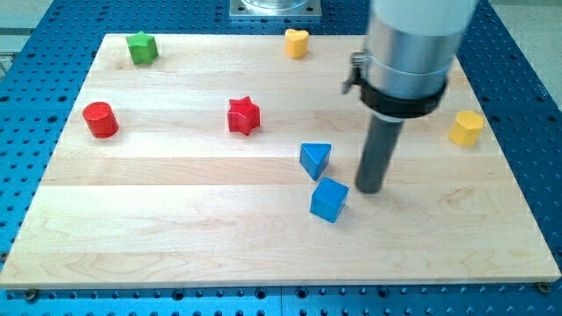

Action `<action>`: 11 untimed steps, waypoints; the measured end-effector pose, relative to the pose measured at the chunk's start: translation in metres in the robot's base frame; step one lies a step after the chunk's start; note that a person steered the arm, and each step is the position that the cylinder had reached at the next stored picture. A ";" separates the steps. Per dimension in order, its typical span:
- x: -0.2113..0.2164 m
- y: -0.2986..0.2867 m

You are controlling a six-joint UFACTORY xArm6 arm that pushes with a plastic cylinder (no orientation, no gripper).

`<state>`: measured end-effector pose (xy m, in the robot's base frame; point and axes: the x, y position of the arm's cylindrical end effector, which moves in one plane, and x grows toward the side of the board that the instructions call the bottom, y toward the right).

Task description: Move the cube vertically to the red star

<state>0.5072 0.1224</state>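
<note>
**Now: tip beside the cube, push not yet begun**

Here, no pincer at all to report, only a dark rod; so nothing released, clenched or grasped. My tip (371,190) down on the board, just to the view's right of the blue cube (328,199) and a little higher, perhaps touching, hard to tell. Probably placed there for pushing toward the view's left, since the red star (244,115) lies up and to the left, well apart. Blue triangular block (315,160) just above the cube, nearly in the way of a direct path; some care needed.

Around: pale wooden board (176,228) on a blue perforated table (44,294). Further out, red cylinder (100,119), green star (141,47), yellow heart (297,42), yellow block (466,127).
</note>
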 end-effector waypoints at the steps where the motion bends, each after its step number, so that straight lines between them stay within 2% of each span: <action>1: 0.004 -0.029; 2: 0.047 -0.058; 3: 0.061 -0.029; 4: 0.064 -0.060; 5: 0.069 -0.125; 6: 0.071 -0.100; 7: 0.018 -0.110; 8: -0.007 -0.120; 11: -0.018 -0.129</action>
